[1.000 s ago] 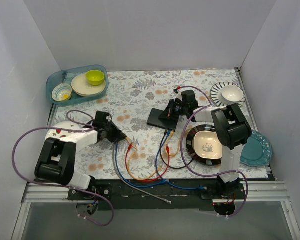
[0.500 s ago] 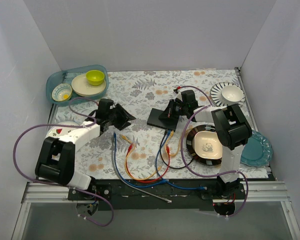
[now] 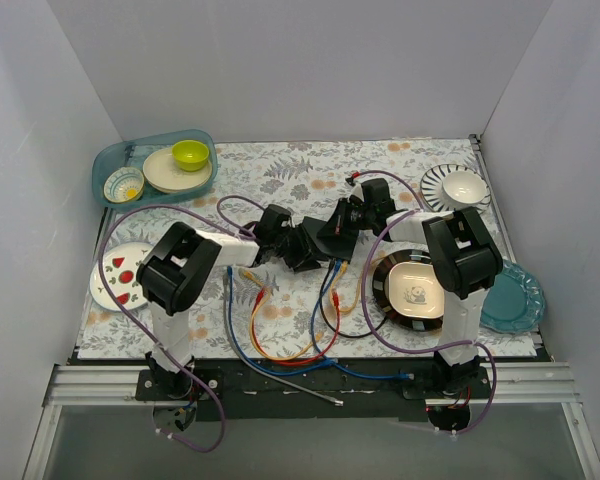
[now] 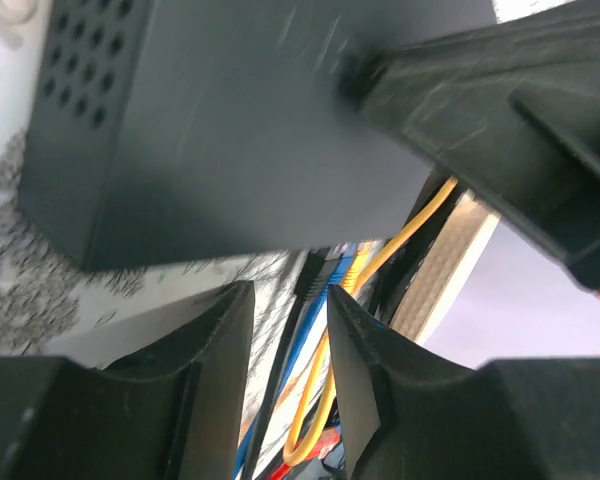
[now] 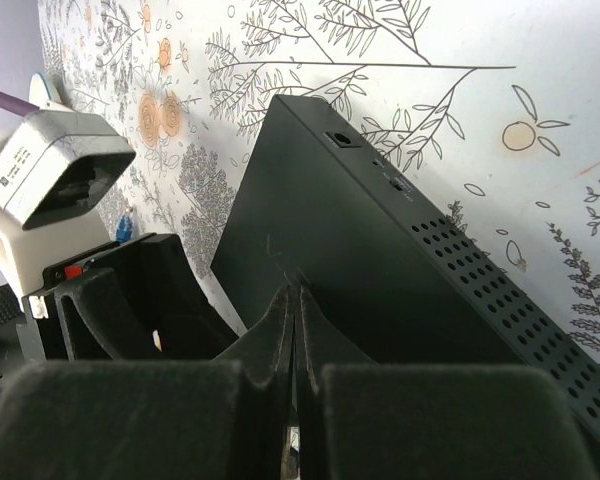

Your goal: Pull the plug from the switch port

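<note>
The switch (image 3: 327, 238), a flat black box, lies mid-mat. It also shows in the left wrist view (image 4: 230, 130) and the right wrist view (image 5: 380, 290). Black, blue and yellow cables (image 3: 332, 272) run from its near edge. My left gripper (image 3: 305, 250) is open at that edge. In its wrist view (image 4: 288, 300) a black plug (image 4: 315, 275) and a blue plug (image 4: 345, 265) sit just beyond the fingertips, with the cables between the fingers, untouched. My right gripper (image 3: 348, 222) is shut and empty, its tips (image 5: 297, 285) resting on the switch's top.
A black-rimmed panda plate (image 3: 388, 292) lies right of the cables, with a teal plate (image 3: 515, 300) beyond it. A striped plate with a white bowl (image 3: 458, 186) sits back right. A blue tray (image 3: 110, 160) of dishes is back left, a strawberry plate (image 3: 120, 272) at left. Loose cable ends (image 3: 260, 295) lie nearby.
My left arm has swung right across the mat, from near the strawberry plate to the switch's near edge. The right arm and the switch have not moved.
</note>
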